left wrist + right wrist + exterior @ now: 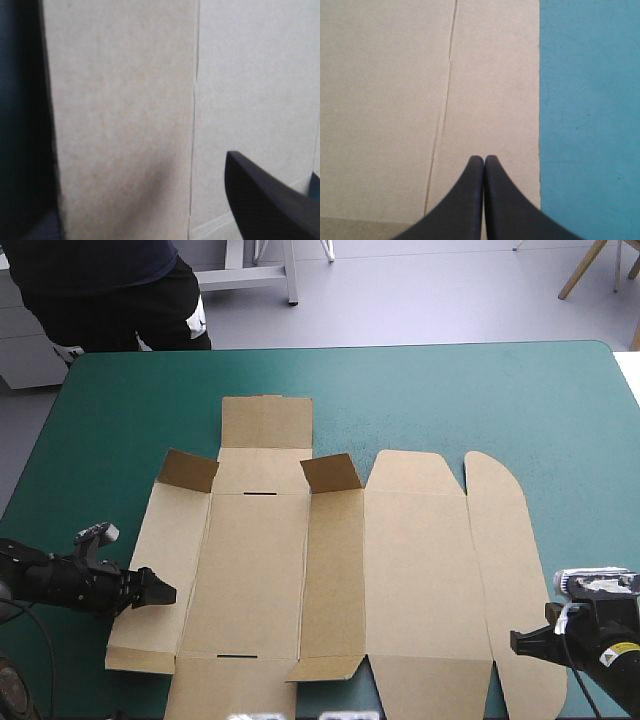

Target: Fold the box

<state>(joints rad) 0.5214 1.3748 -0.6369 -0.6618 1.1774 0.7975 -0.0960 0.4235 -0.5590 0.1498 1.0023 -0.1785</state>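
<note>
A brown cardboard box [330, 570] is lying flat on the teal-green cover [560, 410], only corner tabs [188, 470] lifting; folding is barely beginning. At eight o'clock, the left black-fingered gripper [163, 592] is gaping, empty; at four, the right gripper [514, 642] is pinched closed, empty.

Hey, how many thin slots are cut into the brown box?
2. One slot is at the far end of the box sheet's wide left-hand panel, the other at that panel's near end. More may hide where it leaves view.
</note>
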